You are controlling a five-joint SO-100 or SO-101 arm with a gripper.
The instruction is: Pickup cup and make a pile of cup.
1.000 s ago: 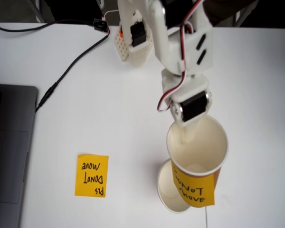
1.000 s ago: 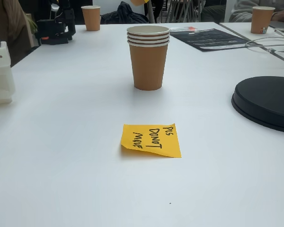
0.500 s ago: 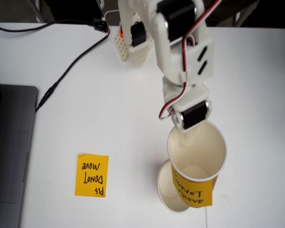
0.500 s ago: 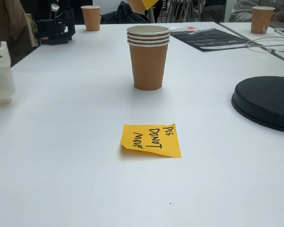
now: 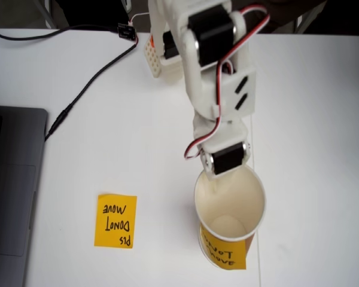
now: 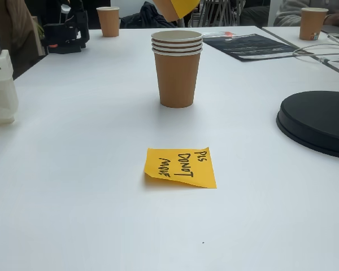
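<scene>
End effector (image 5: 218, 182) grips the labelled cup (image 5: 230, 206) by its rim, raised above the stack of cups (image 6: 177, 68) on the bench (image 6: 73, 169).

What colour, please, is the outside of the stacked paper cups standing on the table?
Brown, with white rims; the stacked cups show best in a fixed view.

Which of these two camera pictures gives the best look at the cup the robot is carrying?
The fixed view from above: the carried cup shows its open mouth, interior and orange label, with the gripper at its rim. The low fixed view catches just the cup's bottom at the top edge.
</scene>
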